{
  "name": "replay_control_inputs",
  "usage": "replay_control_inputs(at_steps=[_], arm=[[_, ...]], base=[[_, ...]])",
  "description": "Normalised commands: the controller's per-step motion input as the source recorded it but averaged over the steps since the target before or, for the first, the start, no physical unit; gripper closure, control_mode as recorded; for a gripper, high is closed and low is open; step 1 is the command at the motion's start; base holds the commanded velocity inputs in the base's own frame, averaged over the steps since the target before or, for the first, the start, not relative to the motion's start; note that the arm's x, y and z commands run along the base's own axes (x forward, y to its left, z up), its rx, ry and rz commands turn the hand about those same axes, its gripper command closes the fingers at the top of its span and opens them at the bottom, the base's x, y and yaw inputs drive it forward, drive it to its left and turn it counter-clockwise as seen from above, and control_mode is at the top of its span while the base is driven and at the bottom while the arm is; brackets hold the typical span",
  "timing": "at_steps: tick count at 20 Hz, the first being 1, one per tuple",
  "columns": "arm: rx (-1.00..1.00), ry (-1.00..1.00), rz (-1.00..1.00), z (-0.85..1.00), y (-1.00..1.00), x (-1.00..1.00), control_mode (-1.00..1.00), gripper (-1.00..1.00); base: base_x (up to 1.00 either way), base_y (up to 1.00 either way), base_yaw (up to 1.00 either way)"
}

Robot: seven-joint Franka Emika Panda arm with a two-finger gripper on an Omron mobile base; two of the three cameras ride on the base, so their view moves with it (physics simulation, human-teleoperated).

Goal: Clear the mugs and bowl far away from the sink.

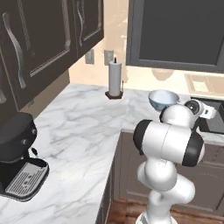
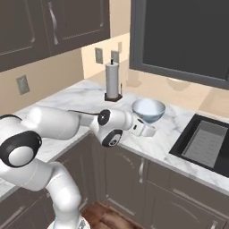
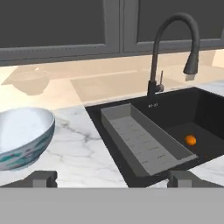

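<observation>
The pale blue-grey bowl (image 1: 163,99) (image 2: 148,109) (image 3: 22,136) stands upright on the marble counter, left of the black sink (image 2: 205,141) (image 3: 175,120). The sink holds a ribbed grey tray insert (image 3: 142,139) and has a dark gooseneck faucet (image 3: 168,48) behind it. My gripper (image 2: 151,131) (image 1: 210,113) (image 3: 113,180) hovers in front of the counter edge, between bowl and sink, pointing toward the back wall. It is open, its fingertips (image 3: 42,178) wide apart with nothing between them. The two mugs are out of view.
A small orange object (image 3: 190,140) lies on the sink floor. A paper towel roll (image 1: 115,78) (image 2: 112,80) stands near the back wall, left of the bowl. A black coffee machine (image 1: 17,153) sits on the left counter run. Dark cabinets hang above.
</observation>
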Motion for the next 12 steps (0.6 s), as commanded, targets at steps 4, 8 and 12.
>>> replay_control_inputs(at_steps=[4, 8, 12], arm=[[0.00, 0.00, 0.00, 0.00, 0.00, 0.00, 1.00, -1.00], [0.00, 0.00, 0.00, 0.00, 0.00, 0.00, 1.00, -1.00], [0.00, 0.00, 0.00, 0.00, 0.00, 0.00, 1.00, -1.00]], base=[[0.59, -0.17, 0.00], [0.69, -0.10, 0.00], [0.71, -0.08, 0.03]])
